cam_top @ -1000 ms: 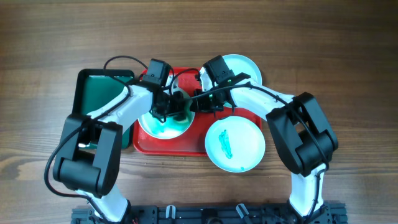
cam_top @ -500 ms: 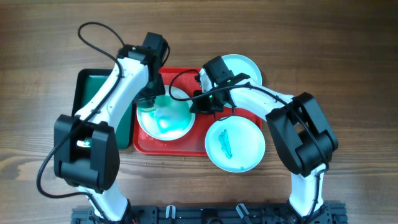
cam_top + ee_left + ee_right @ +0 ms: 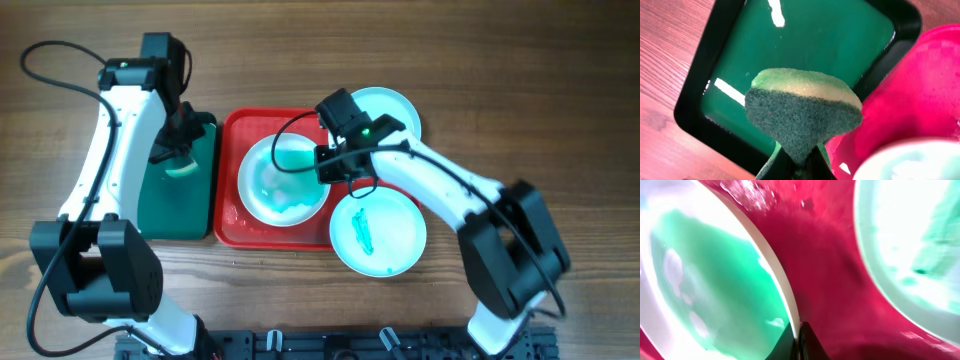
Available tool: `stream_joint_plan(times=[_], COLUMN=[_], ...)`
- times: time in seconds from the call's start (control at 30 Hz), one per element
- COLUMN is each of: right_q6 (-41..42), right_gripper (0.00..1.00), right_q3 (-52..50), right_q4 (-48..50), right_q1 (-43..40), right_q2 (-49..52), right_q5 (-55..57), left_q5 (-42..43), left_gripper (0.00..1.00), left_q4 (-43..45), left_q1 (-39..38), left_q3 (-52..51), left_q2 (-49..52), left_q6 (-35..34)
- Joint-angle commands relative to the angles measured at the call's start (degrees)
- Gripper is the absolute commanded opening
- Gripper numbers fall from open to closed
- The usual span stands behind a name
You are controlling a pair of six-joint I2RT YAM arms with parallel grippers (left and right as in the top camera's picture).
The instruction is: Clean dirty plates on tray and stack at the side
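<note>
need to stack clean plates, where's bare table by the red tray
Bare table lies right of the upper cyan plate and on the far side of the red tray. Crowded at its middle: white plate, right gripper and lower cyan plate meet there.
</note>
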Motion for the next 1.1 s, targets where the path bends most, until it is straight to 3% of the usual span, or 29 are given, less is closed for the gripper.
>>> stream_joint_plan(times=[0.0,0.5,0.73,0.93,1.07], right_q6=[0.04,0.02,-0.15,-8.35,-11.85], right_gripper=[0.04,0.04,0.04,0.04,0.04], right_q3=[1.14,1.16,1.53,1.51,1.51], right_q4=[-1.36,-3.45,-1.97,5.53,9.9], right_q1=[4.39,16.96,24.61,30.38,31.28], right_q2=[-5.22,-7.15,-9.22,-9.25,-9.25], right_q5=[18.08,52.5,73.94,90.92,91.43], left_q5=[0.98,4.28,4.26,4.26,4.26], left_gripper=[0.04,0.04,0.04,0.04,0.04], left_q4=[1.57,3.74,3.72,3.72,3.72], left_q1=[1.11,1.09,1.09,1.09,1.09], left_q3=[1.14,1.14,1.14,1.14,1.14], left_q2=[-1.09,-1.07,-1.07,-1.07,-1.07], left_q6=[-0.55,-0.59,-0.59,-0.59,-0.57])
